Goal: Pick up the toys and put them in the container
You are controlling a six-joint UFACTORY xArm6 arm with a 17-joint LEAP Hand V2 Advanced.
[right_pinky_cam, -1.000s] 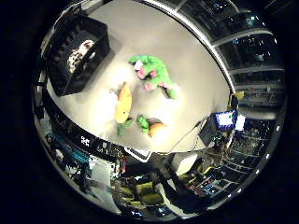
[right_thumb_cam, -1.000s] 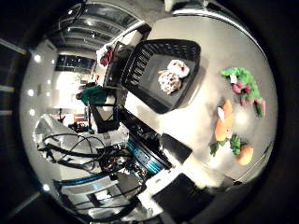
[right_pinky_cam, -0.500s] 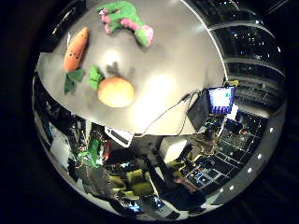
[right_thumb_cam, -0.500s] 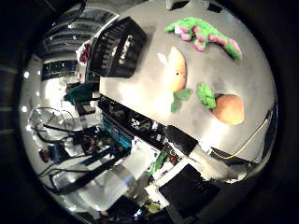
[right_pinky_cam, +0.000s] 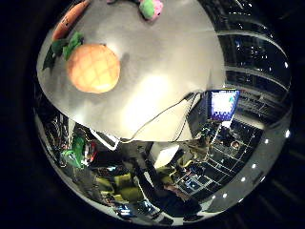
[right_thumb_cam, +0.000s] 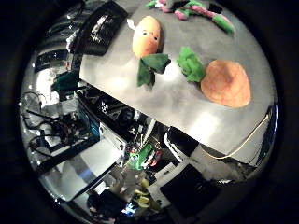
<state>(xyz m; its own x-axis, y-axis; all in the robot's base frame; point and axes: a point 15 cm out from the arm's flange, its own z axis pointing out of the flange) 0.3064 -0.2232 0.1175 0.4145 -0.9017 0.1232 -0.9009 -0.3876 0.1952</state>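
We read the current step as the approach to the next pickup: the palm looks out over the white table (right_pinky_cam: 157, 71), with the orange pineapple toy (right_pinky_cam: 93, 67) the largest thing in view, so we judge it the nearest to the palm and the likely next target. No part of the hand shows in either view, so we cannot tell whether its fingers are apart, together or clamped on anything. To do this step well, we advise centring the palm over the round orange body, not over its green leaves (right_thumb_cam: 191, 65), since the soft leaves would probably slip or fold under the fingers. We also advise coming down straight, because the carrot toy (right_thumb_cam: 146, 35) lies just beside the pineapple, leaf ends near each other, and a sideways approach could push it away. The pineapple lies near the table edge, so any nudge should go inward. The black crate (right_thumb_cam: 100, 29) stands at the far end of the table, well apart from the pineapple; we take it for the container. Count: one pineapple toy, one carrot toy, one green and pink plush toy (right_thumb_cam: 198, 9) only partly in view, and one crate, whose contents we cannot make out.
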